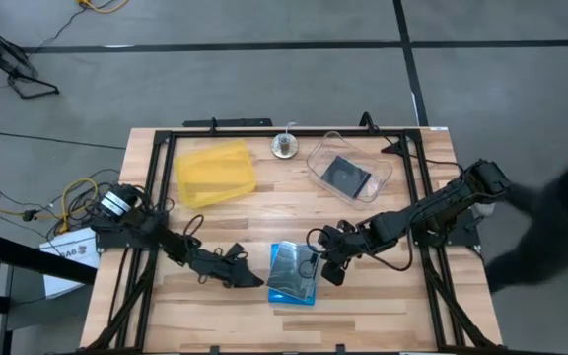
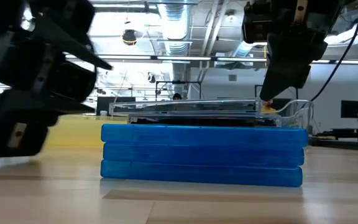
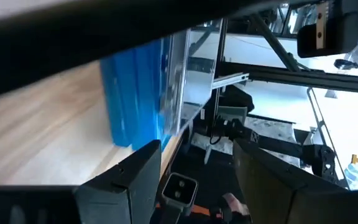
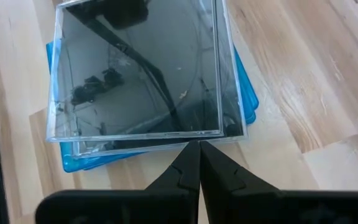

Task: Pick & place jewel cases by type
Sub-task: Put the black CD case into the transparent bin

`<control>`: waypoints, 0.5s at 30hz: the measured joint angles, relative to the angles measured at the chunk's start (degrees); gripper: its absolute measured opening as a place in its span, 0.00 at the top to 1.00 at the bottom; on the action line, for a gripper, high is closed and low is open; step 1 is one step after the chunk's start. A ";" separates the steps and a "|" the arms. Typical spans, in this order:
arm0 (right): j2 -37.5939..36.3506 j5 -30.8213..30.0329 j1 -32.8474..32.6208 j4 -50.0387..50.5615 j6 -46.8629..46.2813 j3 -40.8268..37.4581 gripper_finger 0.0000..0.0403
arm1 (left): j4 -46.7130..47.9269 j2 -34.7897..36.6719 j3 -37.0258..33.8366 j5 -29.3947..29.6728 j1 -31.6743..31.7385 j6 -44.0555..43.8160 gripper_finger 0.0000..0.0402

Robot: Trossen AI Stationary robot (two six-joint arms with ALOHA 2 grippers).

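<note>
Three blue jewel cases (image 2: 202, 155) lie stacked on the table near its front middle, and two clear cases, the lower with a black inside (image 4: 142, 74), lie flat on top, turned slightly askew. My right gripper (image 4: 197, 149) is shut at that top case's right-hand edge. In the high view it (image 1: 329, 266) stands just right of the stack (image 1: 294, 273). My left gripper (image 1: 254, 280) is low at the stack's left side, open. In the left wrist view its fingers (image 3: 135, 180) point toward the stack's blue edges (image 3: 135, 93) without reaching them. My right gripper sets its shut fingertips (image 4: 191, 155) against the back end of the top clear case's right-hand edge (image 4: 194, 135). The fingers slant down from the table's right. The clear cases rest flat on the blue cases, overhanging them a little.
A flat yellow tray (image 1: 215, 173) lies at the back left. A clear tub (image 1: 383, 177) holding a dark case stands at the back right, and a small round object (image 1: 284, 146) sits between them. Bare wood lies between the stack and these containers.
</note>
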State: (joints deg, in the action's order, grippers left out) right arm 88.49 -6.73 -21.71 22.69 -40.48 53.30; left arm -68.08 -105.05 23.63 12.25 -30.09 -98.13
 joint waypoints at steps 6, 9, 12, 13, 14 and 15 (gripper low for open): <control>0.00 -0.05 -0.04 0.16 0.77 0.00 1.00 | 1.20 -1.92 2.43 -0.50 2.01 -0.56 0.52; 0.00 0.14 -0.02 0.10 1.97 0.00 1.00 | 2.79 -1.64 2.74 -1.93 2.35 -0.95 0.52; 0.00 0.16 -0.02 0.20 2.02 0.00 1.00 | 3.91 -1.62 3.08 -2.49 2.35 -0.95 0.52; 0.00 0.16 -0.02 0.16 2.02 0.00 1.00 | 4.09 -1.64 3.19 -2.49 2.35 -0.93 0.52; 0.00 0.18 -0.02 0.16 2.02 0.00 1.00 | 4.59 -1.64 3.42 -2.44 2.35 -0.93 0.52; 0.00 0.18 -0.02 0.10 2.04 0.00 1.00 | 5.44 -1.62 3.75 -2.45 2.35 -0.93 0.52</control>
State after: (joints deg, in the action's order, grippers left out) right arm 88.49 -6.55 -21.74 22.80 -38.44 53.30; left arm -62.64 -106.67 27.37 9.80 -27.75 -99.07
